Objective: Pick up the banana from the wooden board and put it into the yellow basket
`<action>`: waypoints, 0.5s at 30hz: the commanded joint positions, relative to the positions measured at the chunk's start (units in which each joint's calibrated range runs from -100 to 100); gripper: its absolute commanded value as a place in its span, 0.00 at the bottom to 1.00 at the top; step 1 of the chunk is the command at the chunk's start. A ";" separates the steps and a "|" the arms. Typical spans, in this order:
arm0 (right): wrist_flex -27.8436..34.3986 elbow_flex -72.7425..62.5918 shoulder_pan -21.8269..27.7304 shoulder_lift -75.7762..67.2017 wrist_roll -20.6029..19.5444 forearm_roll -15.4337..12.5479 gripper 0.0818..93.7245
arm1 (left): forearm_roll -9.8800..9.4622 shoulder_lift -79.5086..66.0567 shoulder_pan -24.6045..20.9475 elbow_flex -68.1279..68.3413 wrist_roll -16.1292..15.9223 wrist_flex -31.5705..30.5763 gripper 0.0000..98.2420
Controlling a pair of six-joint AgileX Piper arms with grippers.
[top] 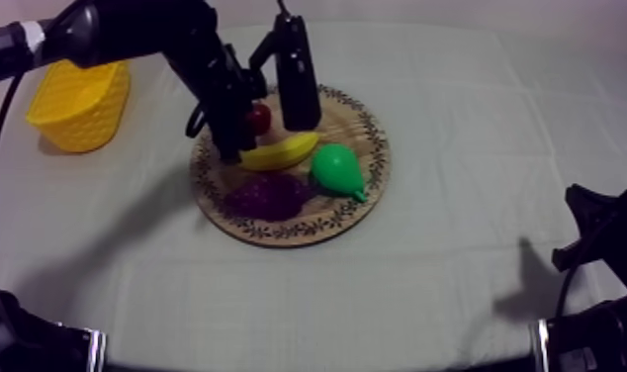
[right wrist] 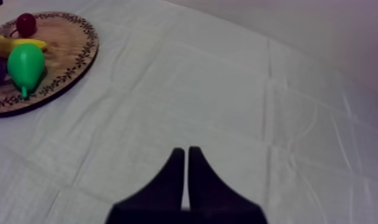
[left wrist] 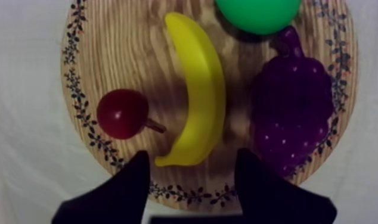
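1. Top view first: our left arm (top: 169,35) comes in at the upper left and crosses the rim of the round wooden board with a patterned rim (top: 362,124). It hides part of the small red fruit (top: 261,119) and one end of the yellow toy banana (top: 283,150).
2. From the left wrist we see our left gripper (left wrist: 192,155) held wide, with one black finger on each side of the banana's nearer tip. Neither finger touches it.
3. The banana lies flat on the board between the red fruit and the purple bunch of grapes (top: 268,195). The green pear (top: 335,170) sits at its far end, and in the wrist view the pear is cut off.
4. The yellow basket (top: 78,99) stands on the grey-white cloth (top: 476,148), well apart from the board. Our arm covers its back rim.
5. Our right gripper (right wrist: 186,152) is pressed into a narrow wedge, holding nothing, over bare cloth far from the board. From there the grapes are cut off and the pear hides part of the banana.
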 commanded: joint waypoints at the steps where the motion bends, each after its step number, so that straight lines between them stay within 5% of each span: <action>1: -0.01 0.04 0.00 -0.01 0.00 0.00 0.00 | -0.13 0.96 0.08 -0.73 0.54 0.36 0.60; 15: -0.01 0.04 -0.07 -0.01 0.00 0.00 0.00 | -0.24 12.83 0.82 -11.34 1.51 6.57 0.61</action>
